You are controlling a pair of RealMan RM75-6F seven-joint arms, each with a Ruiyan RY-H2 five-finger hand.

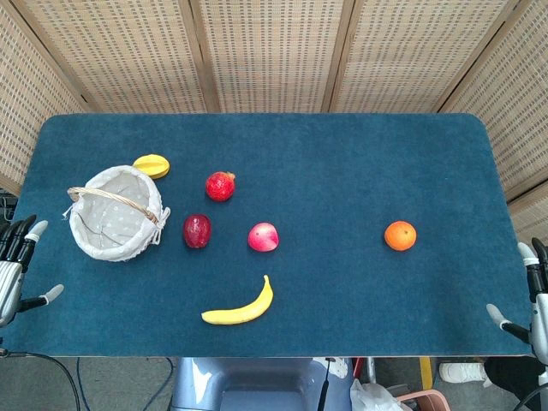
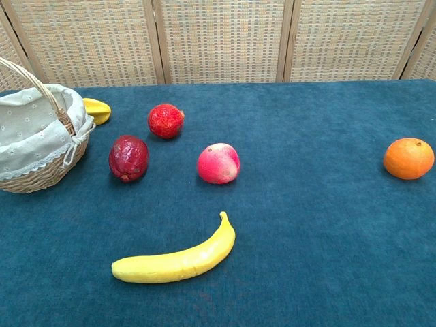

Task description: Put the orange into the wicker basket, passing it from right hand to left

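Blue tabletop (image 1: 342,154): unlabelled orange (image 1: 400,235), wicker basket (image 1: 116,214).

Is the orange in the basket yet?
No. The orange sits on the table's right side, far from the basket, untouched by either hand.

Head view looks steeply down; chest view low, nearer — both share the table (image 1: 342,163).

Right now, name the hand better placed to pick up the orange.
Right. The orange lies on the table's right side, nearer the right hand at that edge. The left hand waits far off, beside the wicker basket.
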